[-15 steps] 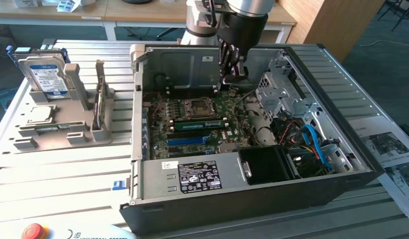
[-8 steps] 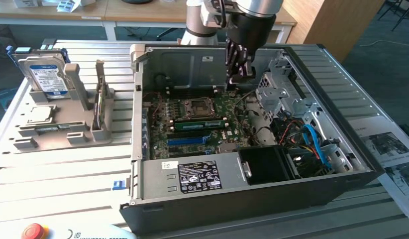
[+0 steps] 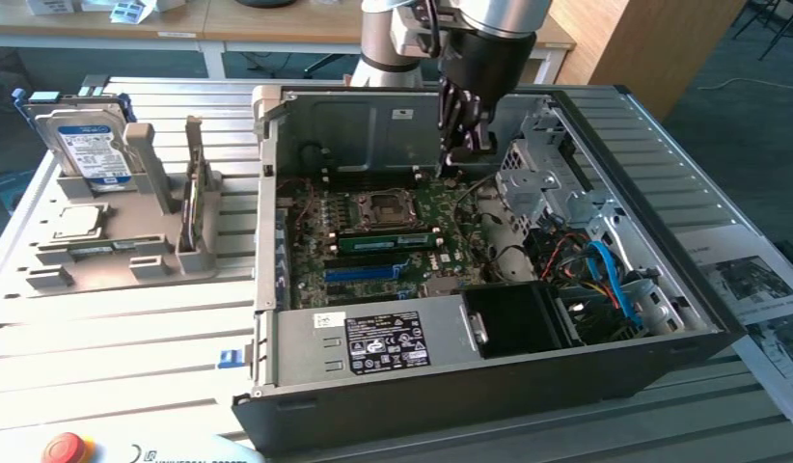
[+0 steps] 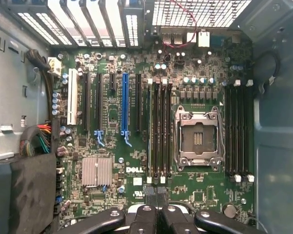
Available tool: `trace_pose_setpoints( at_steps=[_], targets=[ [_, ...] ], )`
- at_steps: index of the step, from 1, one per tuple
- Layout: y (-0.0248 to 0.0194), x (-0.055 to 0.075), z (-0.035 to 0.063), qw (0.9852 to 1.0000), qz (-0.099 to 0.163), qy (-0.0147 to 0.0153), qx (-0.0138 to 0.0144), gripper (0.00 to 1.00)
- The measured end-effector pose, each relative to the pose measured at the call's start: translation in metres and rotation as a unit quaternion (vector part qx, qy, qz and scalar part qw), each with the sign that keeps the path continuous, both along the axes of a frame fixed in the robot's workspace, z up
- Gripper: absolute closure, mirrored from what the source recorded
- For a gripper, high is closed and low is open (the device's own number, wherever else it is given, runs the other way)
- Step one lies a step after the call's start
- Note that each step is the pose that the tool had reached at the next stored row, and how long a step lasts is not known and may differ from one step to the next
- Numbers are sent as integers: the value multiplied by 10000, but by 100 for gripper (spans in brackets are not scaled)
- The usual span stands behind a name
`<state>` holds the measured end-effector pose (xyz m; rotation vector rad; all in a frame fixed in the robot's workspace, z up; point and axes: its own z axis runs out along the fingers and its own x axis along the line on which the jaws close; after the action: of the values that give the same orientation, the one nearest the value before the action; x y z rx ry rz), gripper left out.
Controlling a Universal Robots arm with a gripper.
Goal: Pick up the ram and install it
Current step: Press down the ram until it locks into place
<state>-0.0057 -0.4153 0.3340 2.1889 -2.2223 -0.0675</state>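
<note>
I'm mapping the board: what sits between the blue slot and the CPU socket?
Wrist view: a black slot and dark memory slots, between blue slot and CPU socket.

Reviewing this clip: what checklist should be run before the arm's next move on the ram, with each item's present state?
1. Ram located: a green stick lies along the motherboard slots beside the CPU socket - ok.
2. Ram fully seated, latches closed - cannot tell.
3. Gripper inside the open computer case, over the motherboard - ok.
4. Gripper holding anything - no.
5. Cable bundle away from the memory slots - ok.
</note>
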Motion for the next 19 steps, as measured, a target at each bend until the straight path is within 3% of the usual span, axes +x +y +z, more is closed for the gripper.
trace_pose_setpoints(
  at_steps=[19],
  targets=[
    [0, 0, -363, 10000, 0, -17, 0, 89]
  ],
)
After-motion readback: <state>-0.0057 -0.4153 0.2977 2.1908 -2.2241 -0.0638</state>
